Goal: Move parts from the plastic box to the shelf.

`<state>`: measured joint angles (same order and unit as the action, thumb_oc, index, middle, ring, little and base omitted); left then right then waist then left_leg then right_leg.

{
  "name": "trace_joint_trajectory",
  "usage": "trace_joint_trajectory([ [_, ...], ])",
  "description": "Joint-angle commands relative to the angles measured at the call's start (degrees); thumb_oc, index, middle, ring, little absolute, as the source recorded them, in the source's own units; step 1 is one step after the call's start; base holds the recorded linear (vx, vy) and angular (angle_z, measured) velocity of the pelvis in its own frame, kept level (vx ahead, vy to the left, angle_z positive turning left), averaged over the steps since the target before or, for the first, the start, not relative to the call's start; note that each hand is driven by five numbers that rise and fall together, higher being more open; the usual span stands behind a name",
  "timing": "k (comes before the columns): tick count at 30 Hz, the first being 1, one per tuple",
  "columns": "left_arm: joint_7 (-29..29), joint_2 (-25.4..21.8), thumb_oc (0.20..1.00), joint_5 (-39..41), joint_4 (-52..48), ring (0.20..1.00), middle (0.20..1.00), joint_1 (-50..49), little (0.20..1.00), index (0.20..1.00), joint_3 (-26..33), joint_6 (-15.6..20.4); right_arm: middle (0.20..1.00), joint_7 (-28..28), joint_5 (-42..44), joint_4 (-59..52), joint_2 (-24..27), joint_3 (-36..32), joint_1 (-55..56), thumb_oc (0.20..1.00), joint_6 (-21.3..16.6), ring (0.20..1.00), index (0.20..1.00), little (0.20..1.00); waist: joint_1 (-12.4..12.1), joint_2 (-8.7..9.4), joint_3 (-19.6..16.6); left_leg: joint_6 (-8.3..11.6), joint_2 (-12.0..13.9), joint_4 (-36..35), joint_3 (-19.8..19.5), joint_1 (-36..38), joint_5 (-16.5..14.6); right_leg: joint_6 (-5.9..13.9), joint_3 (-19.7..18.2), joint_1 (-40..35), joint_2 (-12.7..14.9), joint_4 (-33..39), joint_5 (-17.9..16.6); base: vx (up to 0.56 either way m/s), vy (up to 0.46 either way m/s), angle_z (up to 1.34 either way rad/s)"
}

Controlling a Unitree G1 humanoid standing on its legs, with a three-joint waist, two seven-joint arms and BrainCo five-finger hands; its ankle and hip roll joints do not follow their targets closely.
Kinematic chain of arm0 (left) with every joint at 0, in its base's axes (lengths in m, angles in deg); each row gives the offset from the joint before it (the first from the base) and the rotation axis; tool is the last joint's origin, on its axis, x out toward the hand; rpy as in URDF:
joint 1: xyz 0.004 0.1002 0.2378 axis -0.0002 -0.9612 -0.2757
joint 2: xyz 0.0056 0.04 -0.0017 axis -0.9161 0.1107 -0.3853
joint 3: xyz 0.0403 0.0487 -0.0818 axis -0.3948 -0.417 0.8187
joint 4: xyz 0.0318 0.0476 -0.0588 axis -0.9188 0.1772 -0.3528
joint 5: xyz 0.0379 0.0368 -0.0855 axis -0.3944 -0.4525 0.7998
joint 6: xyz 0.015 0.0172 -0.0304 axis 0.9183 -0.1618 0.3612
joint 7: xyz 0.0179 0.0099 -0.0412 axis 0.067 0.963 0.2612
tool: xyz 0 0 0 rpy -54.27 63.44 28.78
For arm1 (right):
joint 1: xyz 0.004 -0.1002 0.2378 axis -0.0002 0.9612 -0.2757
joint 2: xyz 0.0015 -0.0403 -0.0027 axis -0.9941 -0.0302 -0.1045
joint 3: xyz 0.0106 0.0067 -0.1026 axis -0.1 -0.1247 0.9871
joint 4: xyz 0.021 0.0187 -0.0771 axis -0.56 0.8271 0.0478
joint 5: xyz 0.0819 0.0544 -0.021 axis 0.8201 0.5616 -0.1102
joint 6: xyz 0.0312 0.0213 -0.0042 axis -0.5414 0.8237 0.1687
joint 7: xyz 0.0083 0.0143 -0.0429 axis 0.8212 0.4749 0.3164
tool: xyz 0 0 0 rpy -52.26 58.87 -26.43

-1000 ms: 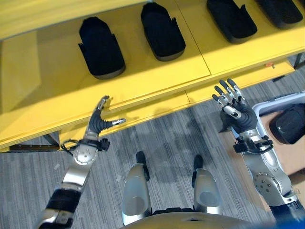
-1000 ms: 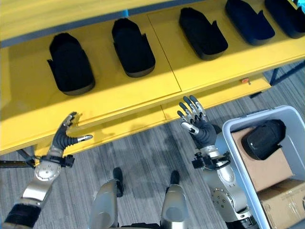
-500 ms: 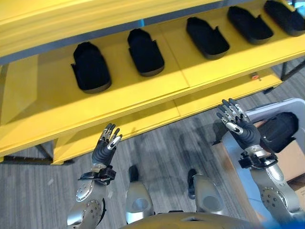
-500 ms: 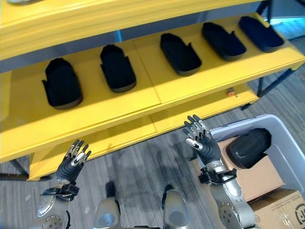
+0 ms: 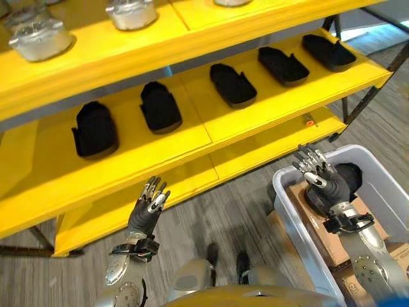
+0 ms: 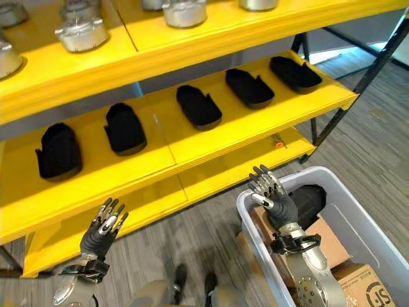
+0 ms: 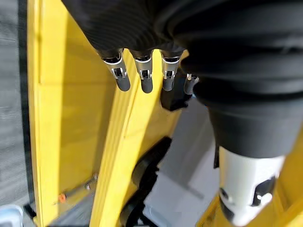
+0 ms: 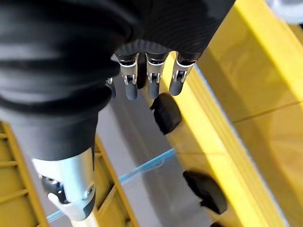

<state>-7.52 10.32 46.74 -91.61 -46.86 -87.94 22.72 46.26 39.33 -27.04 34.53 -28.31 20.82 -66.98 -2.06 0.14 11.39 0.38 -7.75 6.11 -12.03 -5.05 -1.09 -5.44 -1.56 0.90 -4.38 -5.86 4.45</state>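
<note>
Above the plastic box (image 6: 377,236), my right hand (image 6: 273,195) had shifted over a black part (image 6: 311,199); both it and my left hand (image 6: 101,231) stayed empty, fingers spread.

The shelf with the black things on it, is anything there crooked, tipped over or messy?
Nothing stands out. The five black parts sit flat in a neat, evenly spaced row on the yellow shelf. One more black part lies in the plastic box, waiting.

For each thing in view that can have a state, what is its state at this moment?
Left hand: open, empty, raised before the shelf.
Right hand: open, empty, above the plastic box.
Plastic box: open, one black part inside on cardboard.
Shelf, middle level: five black parts lying in a row.
</note>
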Motion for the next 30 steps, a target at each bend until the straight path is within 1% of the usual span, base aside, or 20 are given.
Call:
trace_joint_trajectory([
  [1, -1.55, -1.11, 1.000, -1.53, -4.67, 1.000, 1.000, 0.38, 1.000, 1.000, 2.59, 2.23, 1.000, 1.65, -0.67, -1.01, -1.32, 0.00, -1.31, 1.000, -0.98, 1.000, 1.000, 1.000, -0.42, 0.73, -1.21, -1.84, -2.22, 0.76, -0.40, -0.95, 0.72, 7.14, 1.60, -1.21, 0.60, 3.86, 0.42, 0.07, 0.051, -0.66],
  [2, -1.86, -0.66, 1.000, -1.55, -4.43, 1.000, 1.000, 0.19, 1.000, 1.000, 1.97, 1.84, 1.000, 2.08, 0.00, -1.85, -2.27, -0.09, -0.27, 1.000, -0.61, 1.000, 1.000, 1.000, 0.69, 0.76, -2.63, -2.79, -1.53, -1.04, 0.56, 1.09, 0.54, 7.10, 1.01, -2.18, 0.31, 5.86, -0.34, 0.07, 0.040, -0.47],
  [3, -1.86, -0.67, 1.000, -1.55, -4.41, 1.000, 1.000, 0.18, 1.000, 1.000, 1.95, 1.85, 1.000, 2.07, 0.00, -1.89, -2.26, -0.11, -0.22, 1.000, -0.59, 1.000, 1.000, 1.000, 0.63, 0.75, -2.57, -2.80, -1.51, -1.18, 0.59, 1.26, 0.58, 7.10, 0.96, -2.34, 0.30, 5.98, -0.40, 0.11, 0.087, -0.31],
  [5, -1.77, -0.72, 1.000, -1.57, -4.09, 1.000, 1.000, 0.43, 1.000, 1.000, 1.13, 1.31, 1.000, 1.78, 0.22, -2.57, -2.94, -0.74, 1.12, 1.000, -0.22, 1.000, 1.000, 1.000, 1.72, 0.94, -3.80, -2.68, -0.52, -2.69, 1.84, 2.07, 0.75, 7.05, 1.02, -3.33, 0.56, 8.23, -1.04, 0.04, 0.076, -0.22],
  [8, -1.37, -1.12, 1.000, -2.29, -4.13, 1.000, 1.000, 0.21, 1.000, 1.000, 0.98, 1.48, 1.000, 1.77, 0.38, -2.65, -2.81, -0.35, 1.38, 1.000, -0.03, 1.000, 1.000, 1.000, 1.76, 1.22, -3.98, -3.35, -0.85, -3.29, 1.79, 2.80, 0.37, 7.23, -0.07, -3.68, 0.50, 8.81, -1.61, 0.04, 0.070, -0.16],
  [10, -0.83, -0.99, 1.000, -2.35, -3.94, 1.000, 1.000, 0.13, 1.000, 1.000, 0.90, 1.30, 1.000, 1.63, 0.54, -2.74, -2.94, 0.05, 1.57, 1.000, 0.30, 1.000, 1.000, 1.000, 2.03, 1.32, -4.18, -3.78, -0.61, -3.67, 3.42, 3.70, -0.03, 7.45, -1.41, -4.33, 0.58, 8.82, -1.92, 0.06, 0.090, -0.32],
  [13, -0.49, -1.10, 1.000, -2.06, -3.69, 1.000, 1.000, 0.21, 1.000, 1.000, 0.71, 1.05, 1.000, 1.51, 0.79, -2.95, -2.95, 0.24, 1.56, 1.000, 0.40, 1.000, 1.000, 1.000, 2.19, 1.30, -4.24, -4.16, -0.51, -3.46, 4.25, 4.07, -0.67, 7.52, -2.36, -4.30, 0.51, 8.41, -1.89, 0.03, 0.072, -0.30],
  [14, -0.19, -1.46, 1.000, -2.22, -3.48, 1.000, 1.000, 0.51, 1.000, 1.000, 0.33, 1.01, 1.000, 1.29, 1.13, -3.16, -2.80, 0.18, 1.93, 1.000, 0.62, 1.000, 1.000, 1.000, 2.76, 1.21, -4.04, -4.58, -0.49, -3.12, 5.04, 4.16, -1.22, 7.65, -3.79, -3.59, 0.32, 7.51, -2.02, 0.00, 0.060, -0.29],
  [15, -0.20, -1.46, 1.000, -2.22, -3.45, 1.000, 1.000, 0.53, 1.000, 1.000, 0.32, 1.03, 1.000, 1.28, 1.13, -3.18, -2.80, 0.16, 1.94, 1.000, 0.63, 1.000, 1.000, 1.000, 2.62, 1.19, -4.03, -4.59, -0.45, -3.09, 5.18, 4.16, -1.27, 7.65, -3.93, -3.55, 0.29, 7.46, -2.01, 0.00, 0.108, -0.40],
  [16, 0.02, -2.04, 1.000, -2.68, -3.35, 1.000, 1.000, 0.77, 1.000, 1.000, 0.09, 1.04, 1.000, 1.13, 1.45, -3.47, -2.77, -0.11, 2.27, 1.000, 0.78, 1.000, 1.000, 1.000, 3.23, 1.12, -3.94, -4.89, -0.15, -2.90, 6.65, 4.08, -1.74, 8.03, -5.58, -2.74, 0.06, 6.81, -2.30, -0.01, 0.073, -0.41],
  [18, 0.66, -2.58, 1.000, -3.02, -3.17, 1.000, 1.000, 1.08, 1.000, 1.000, 0.02, 1.26, 1.000, 1.04, 1.49, -3.57, -2.57, 0.35, 1.88, 1.000, 0.92, 1.000, 1.000, 1.000, 3.34, 0.85, -3.43, -5.12, 0.38, -2.46, 8.91, 3.71, -2.17, 8.63, -7.64, -1.12, -0.31, 5.38, -2.72, -0.04, 0.085, -0.38],
  [19, 1.14, -2.76, 1.000, -3.05, -3.08, 1.000, 1.000, 1.38, 1.000, 1.000, 0.20, 1.45, 1.000, 0.79, 1.19, -3.46, -2.55, 0.79, 1.34, 1.000, 0.87, 1.000, 1.000, 1.000, 3.03, 0.58, -2.79, -5.37, 1.03, -2.22, 10.60, 3.67, -2.68, 9.12, -7.68, 0.24, -0.31, 3.55, -2.37, -0.05, 0.045, -0.57],
  [20, 1.14, -2.77, 1.000, -3.05, -3.07, 1.000, 1.000, 1.41, 1.000, 1.000, 0.21, 1.45, 1.000, 0.79, 1.19, -3.45, -2.57, 0.79, 1.31, 1.000, 0.87, 1.000, 1.000, 1.000, 2.90, 0.61, -2.94, -5.33, 1.06, -2.26, 10.74, 3.46, -2.57, 9.11, -7.81, 0.50, -0.33, 3.53, -2.48, -0.12, 0.010, -0.98],
  [21, 2.94, -3.77, 1.000, -2.99, -3.33, 1.000, 1.000, 2.46, 1.000, 1.000, 1.18, 2.33, 1.000, 0.03, -0.05, -2.85, -2.50, 2.96, -1.99, 1.000, 0.68, 1.000, 1.000, 1.000, 0.94, -0.18, -1.40, -5.04, 3.43, -2.69, 15.16, 3.10, -3.18, 10.50, 0.09, 4.07, 2.78, 0.08, -1.92, -0.13, -0.037, -1.67],
  [22, 3.64, -4.05, 1.000, -2.74, -3.55, 1.000, 1.000, 2.95, 1.000, 1.000, 1.70, 2.62, 1.000, -0.35, -0.67, -2.25, -2.85, 4.24, -3.98, 1.000, 0.49, 1.000, 1.000, 1.000, -0.56, -0.80, -1.24, -4.31, 5.06, -2.99, 17.27, 2.63, -3.02, 11.03, 9.31, 4.78, 6.73, -0.69, -0.94, -0.14, -0.056, -2.59],
  [23, 3.90, -4.15, 1.000, -2.40, -3.92, 1.000, 1.000, 3.04, 1.000, 1.000, 2.28, 2.67, 1.000, -0.87, -0.91, -1.74, -3.31, 5.14, -5.24, 1.000, 0.31, 1.000, 1.000, 1.000, -1.80, -1.47, -1.20, -3.57, 6.54, -3.33, 19.41, 3.01, -3.25, 10.99, 19.16, 3.50, 10.78, -0.55, 0.01, 0.02, -0.064, -2.51],
  [24, 3.80, -3.96, 1.000, -2.09, -4.29, 1.000, 1.000, 2.64, 1.000, 1.000, 2.65, 2.38, 1.000, -1.03, -1.20, -1.52, -3.60, 5.33, -5.54, 1.000, 0.54, 1.000, 1.000, 1.000, -2.28, -1.93, -1.54, -2.95, 7.63, -4.06, 20.83, 4.34, -4.31, 11.25, 23.65, 2.95, 13.02, -1.39, 0.49, 0.07, -0.042, -2.25],
  [25, 3.78, -3.81, 1.000, -2.11, -4.70, 1.000, 1.000, 2.26, 1.000, 1.000, 2.90, 2.16, 1.000, -0.87, -1.48, -1.37, -3.70, 5.86, -6.17, 1.000, 0.76, 1.000, 1.000, 1.000, -2.63, -2.06, -1.52, -2.88, 8.21, -4.49, 22.58, 5.18, -4.50, 11.54, 27.09, 2.77, 15.11, -1.94, -0.03, 0.10, -0.028, -1.64],
  [26, 3.65, -3.68, 1.000, -2.09, -4.74, 1.000, 1.000, 2.21, 1.000, 1.000, 2.89, 1.78, 1.000, -0.71, -1.40, -1.37, -3.76, 5.85, -6.44, 1.000, 1.09, 1.000, 1.000, 1.000, -2.54, -1.78, -1.54, -3.07, 8.15, -4.66, 23.64, 5.89, -4.83, 11.85, 27.36, 2.59, 15.91, -1.64, -0.85, 0.05, -0.042, -1.50],
  [30, 3.50, -3.19, 1.000, -2.53, -5.12, 1.000, 1.000, 2.21, 1.000, 1.000, 2.82, 1.13, 1.000, -0.51, -2.24, -2.05, -3.28, 5.53, -6.73, 1.000, 1.81, 1.000, 1.000, 1.000, -1.31, -1.29, -1.37, -3.29, 8.45, -5.36, 26.03, 7.86, -5.94, 13.74, 25.81, 5.60, 17.83, 0.14, -4.96, 0.05, -0.102, -0.56],
])
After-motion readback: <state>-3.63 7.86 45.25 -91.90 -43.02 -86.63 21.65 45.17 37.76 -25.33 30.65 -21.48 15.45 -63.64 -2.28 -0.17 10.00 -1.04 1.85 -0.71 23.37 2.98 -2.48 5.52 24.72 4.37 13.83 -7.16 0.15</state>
